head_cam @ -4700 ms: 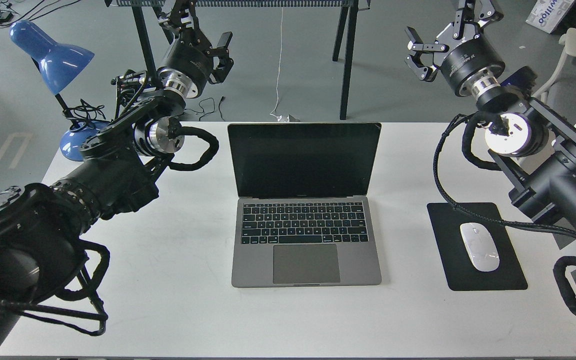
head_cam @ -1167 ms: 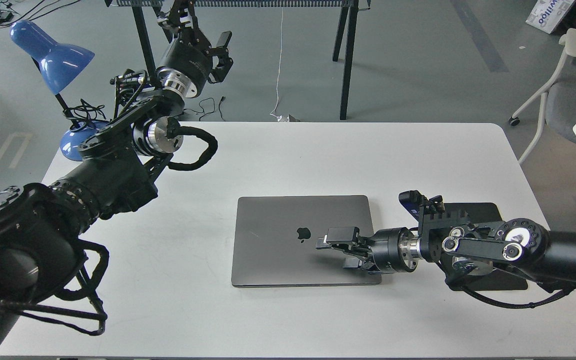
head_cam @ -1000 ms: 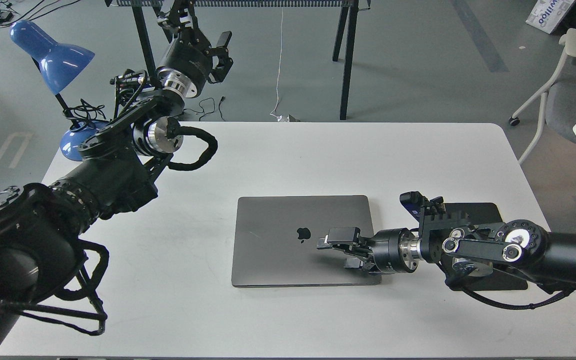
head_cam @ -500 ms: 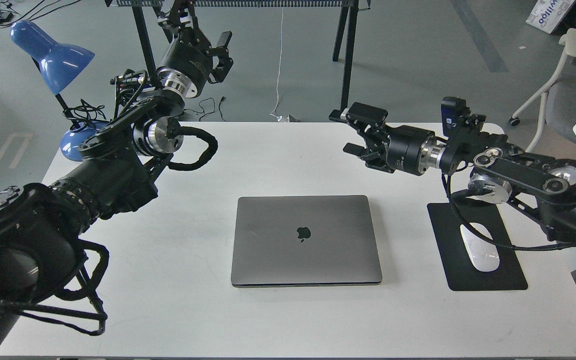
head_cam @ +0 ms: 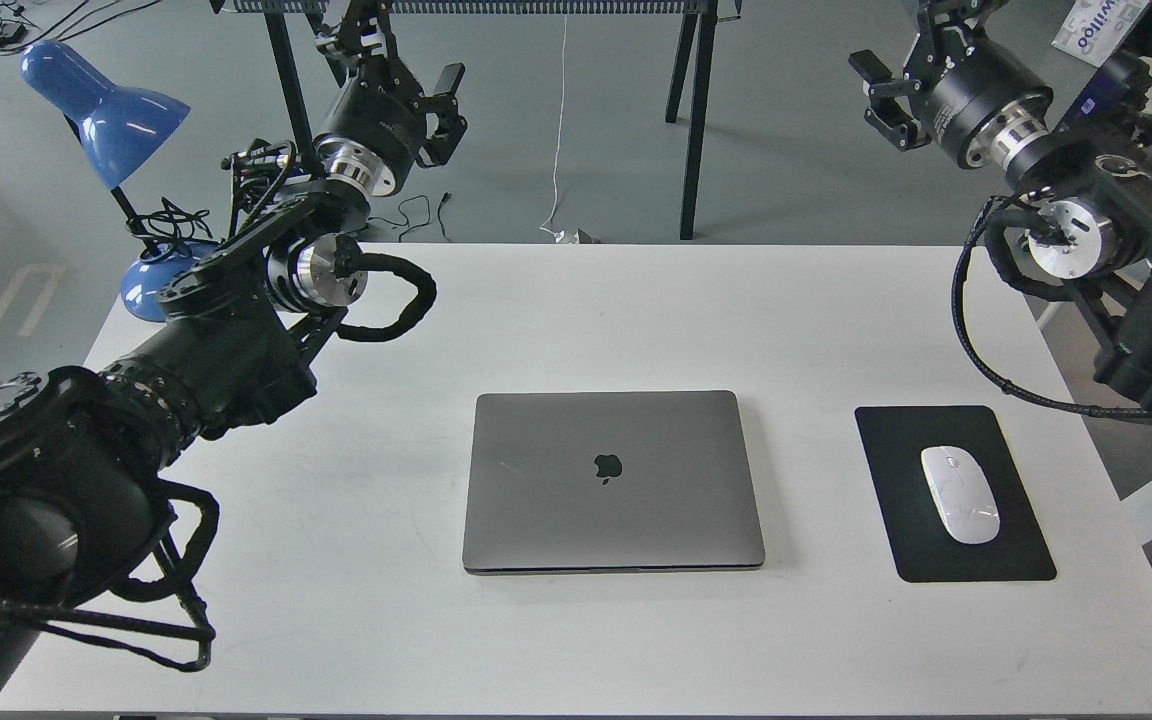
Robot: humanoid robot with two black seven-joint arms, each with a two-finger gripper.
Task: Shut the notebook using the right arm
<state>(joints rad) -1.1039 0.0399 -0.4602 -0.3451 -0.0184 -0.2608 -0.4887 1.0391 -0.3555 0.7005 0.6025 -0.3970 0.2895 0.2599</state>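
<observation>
The notebook (head_cam: pixel 613 481) lies shut on the white table (head_cam: pixel 576 320), its space-grey lid up with the dark apple logo in the middle. My right arm is raised beyond the table's far right corner. Its gripper (head_cam: pixel 888 95) is high above the floor, far from the notebook, with its fingers apart and empty. My left arm comes in from the left. Its gripper (head_cam: pixel 408 62) is held up beyond the table's far left edge, open and empty.
A black mouse pad (head_cam: pixel 971 495) with a white mouse (head_cam: pixel 959 507) lies right of the notebook. A blue desk lamp (head_cam: pixel 101 110) stands at the far left corner. Dark table legs (head_cam: pixel 693 120) and a white chair (head_cam: pixel 1126 110) stand behind.
The notebook's lid went from open to shut under my right gripper. The right arm then lifted off the lid and swung up and back to the far right. The left arm has not moved.
</observation>
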